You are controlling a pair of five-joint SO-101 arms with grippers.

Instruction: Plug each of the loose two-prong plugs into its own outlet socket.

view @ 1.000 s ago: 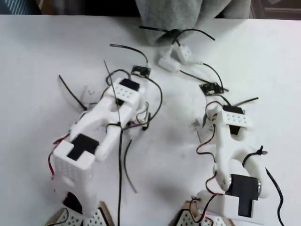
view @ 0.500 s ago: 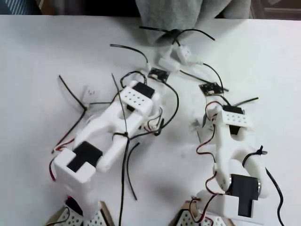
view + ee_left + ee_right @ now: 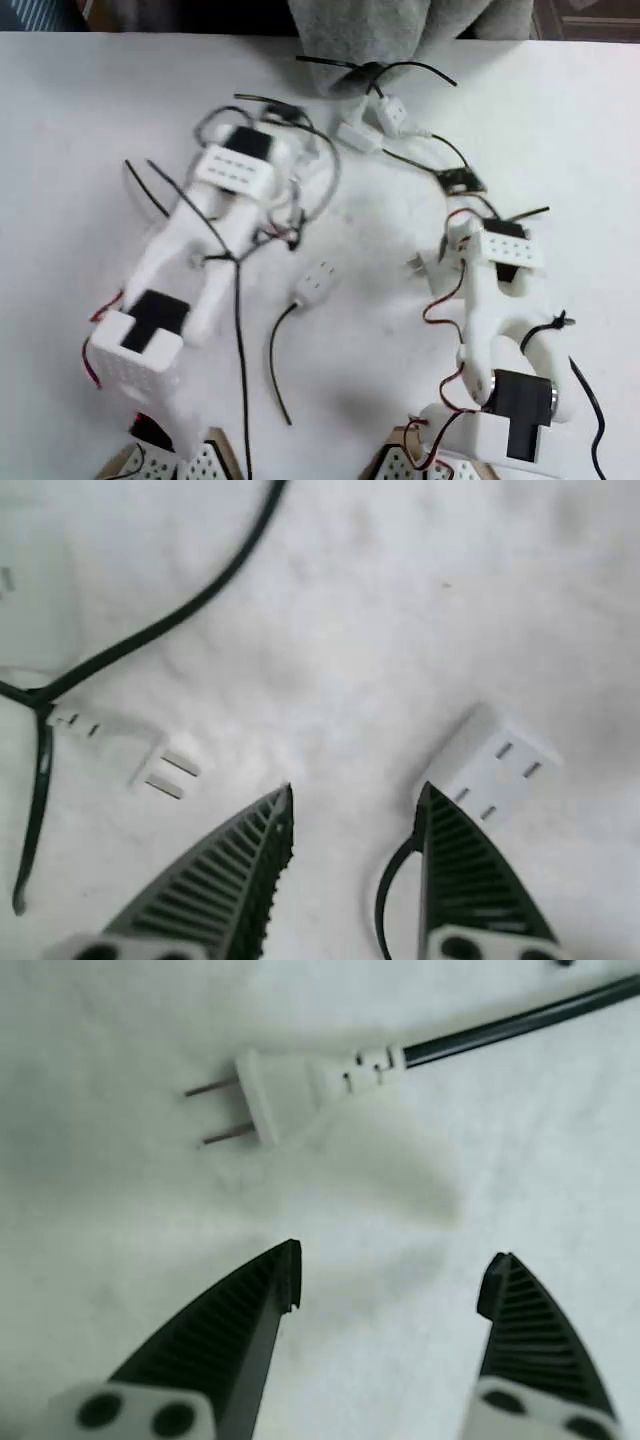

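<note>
White table (image 3: 90,110), both arms over it. Left gripper (image 3: 355,798): jaws apart, nothing held. A white socket block (image 3: 497,765) lies slots up, right next to one finger. On the other side, near the other finger, lies a loose plug (image 3: 150,762) w/ two prongs, unplugged, beside a black cord (image 3: 150,630). Right gripper (image 3: 393,1265): jaws wide, empty. A white two-prong plug (image 3: 280,1095) lies flat on the table ahead of it, not touching, prongs bare. High view: a second socket (image 3: 315,283) w/ its cord lies btw. the arms.
</note>
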